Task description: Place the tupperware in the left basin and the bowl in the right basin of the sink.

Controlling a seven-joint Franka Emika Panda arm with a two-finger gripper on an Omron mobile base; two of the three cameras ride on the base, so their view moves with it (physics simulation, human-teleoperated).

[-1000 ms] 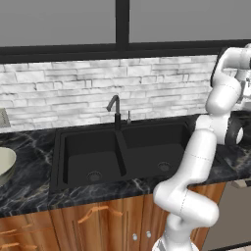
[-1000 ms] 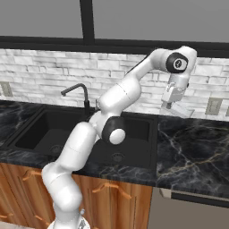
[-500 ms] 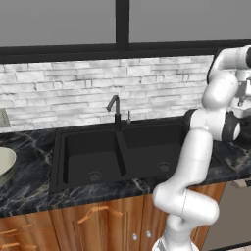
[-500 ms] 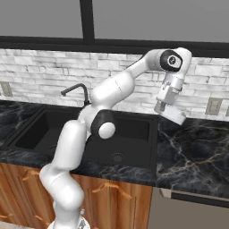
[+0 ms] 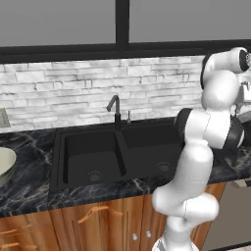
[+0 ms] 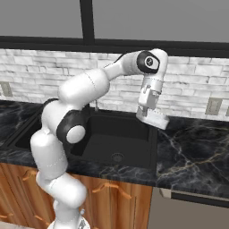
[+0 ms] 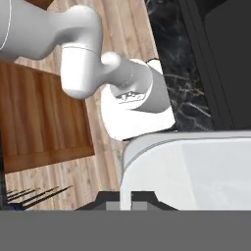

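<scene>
In the right base view my gripper [image 6: 149, 112] is shut on the tupperware [image 6: 155, 119], a white shallow rectangular container. It hangs tilted above the counter just past the right rim of the right basin [image 6: 117, 139]. The hand view has the tupperware [image 7: 196, 169] large at the lower right, with its rim between my fingertips [image 7: 113, 199]. The black sink [image 5: 59, 147] has a left basin [image 5: 90, 158] and a right basin [image 5: 153, 149], both with nothing in them. The cream bowl [image 5: 5, 164] sits on the counter at the far left, cut by the frame edge.
A slim black faucet [image 5: 115, 107] rises behind the divider. Black marble counter [image 6: 192, 154] stretches right of the sink, with a wall outlet [image 6: 213, 106] above it. My own arm links stand over the sink's right and front. Wooden cabinets [image 5: 98, 220] run below.
The arm has swung the held tupperware leftward and lower, from over the right counter toward the right edge of the sink. The bowl has not moved.
</scene>
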